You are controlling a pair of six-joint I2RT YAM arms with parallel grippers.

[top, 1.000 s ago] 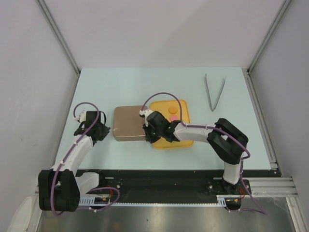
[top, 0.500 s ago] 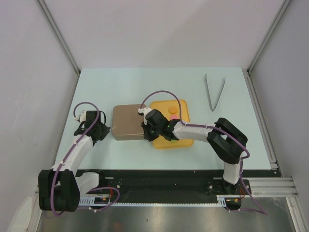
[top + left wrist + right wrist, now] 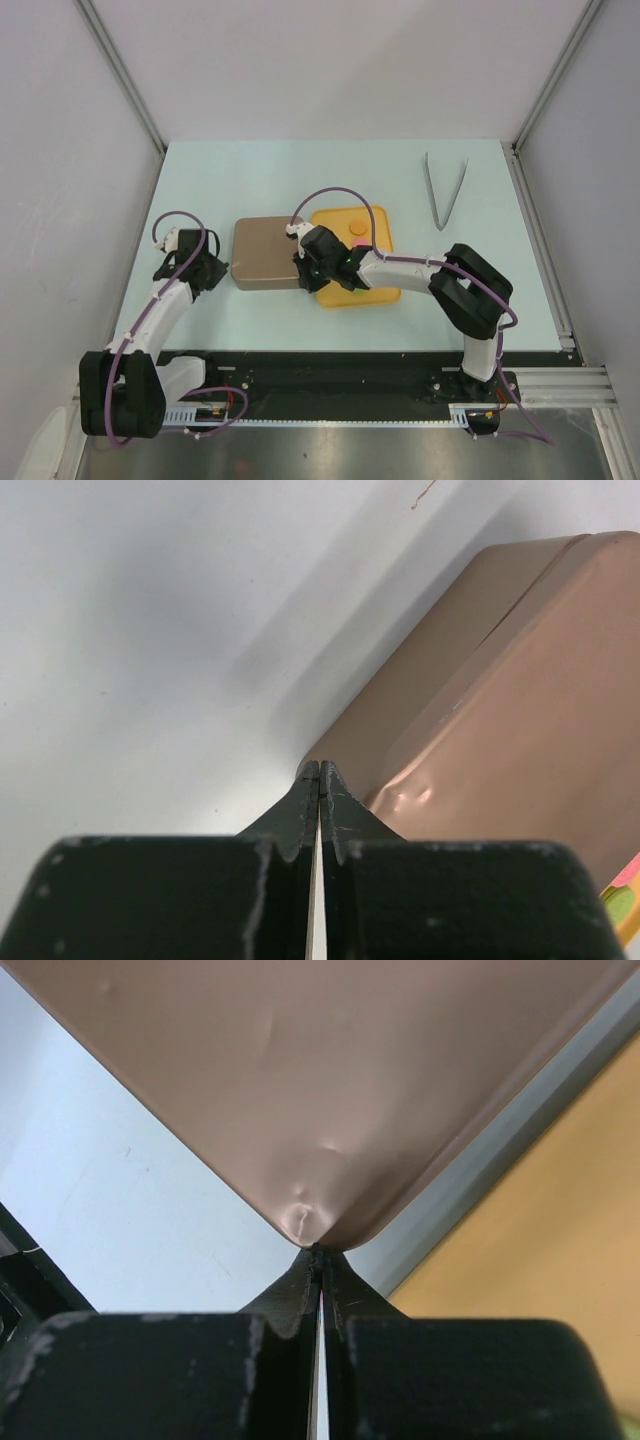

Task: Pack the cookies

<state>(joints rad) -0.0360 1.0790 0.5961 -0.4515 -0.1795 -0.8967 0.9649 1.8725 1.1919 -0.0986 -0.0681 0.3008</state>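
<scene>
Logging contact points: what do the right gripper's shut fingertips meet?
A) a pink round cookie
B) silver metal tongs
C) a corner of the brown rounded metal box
C: in the right wrist view the right gripper has its shut tips at a corner of the brown rounded metal box, the orange tray beside it.

Your top view looks down from above and behind the arm bases over the whole pale blue table. Both wrist views press close to the flat brown metal tin from opposite sides; all three share it.
</scene>
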